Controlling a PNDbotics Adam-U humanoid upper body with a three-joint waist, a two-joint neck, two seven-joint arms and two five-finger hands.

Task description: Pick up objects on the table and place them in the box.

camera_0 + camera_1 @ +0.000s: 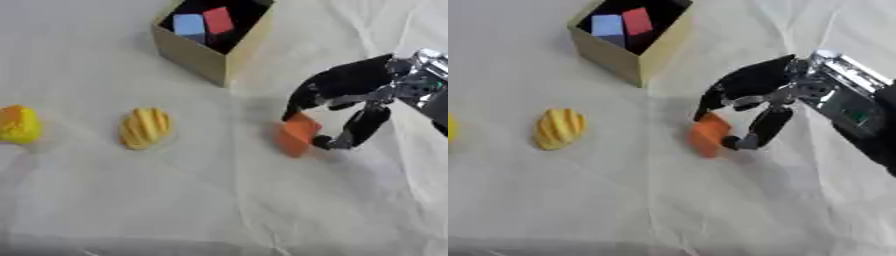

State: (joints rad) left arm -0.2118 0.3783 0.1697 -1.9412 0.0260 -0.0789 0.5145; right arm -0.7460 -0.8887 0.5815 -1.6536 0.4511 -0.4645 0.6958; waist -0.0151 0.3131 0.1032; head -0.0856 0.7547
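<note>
In the left eye view, your right hand (343, 100) comes in from the right and curls over the orange block (297, 134), fingers on its top edge and thumb against its right side, so the hand is clamped on it; the block looks tipped up on one edge, but I judge it is still resting on the cloth-covered surface (201, 200). The open cardboard box (210, 52) stands up and to the left, already holding a blue block (188, 24) and a red block (219, 19) side by side. A yellow ridged toy (144, 128) and a yellow-orange object (17, 125) wait well to the left. In the right eye view the pinch is clearer: the thumb opposes the fingers across the block's upper corner, a hold suited to lifting toward the box. Your left hand shows in neither view.
</note>
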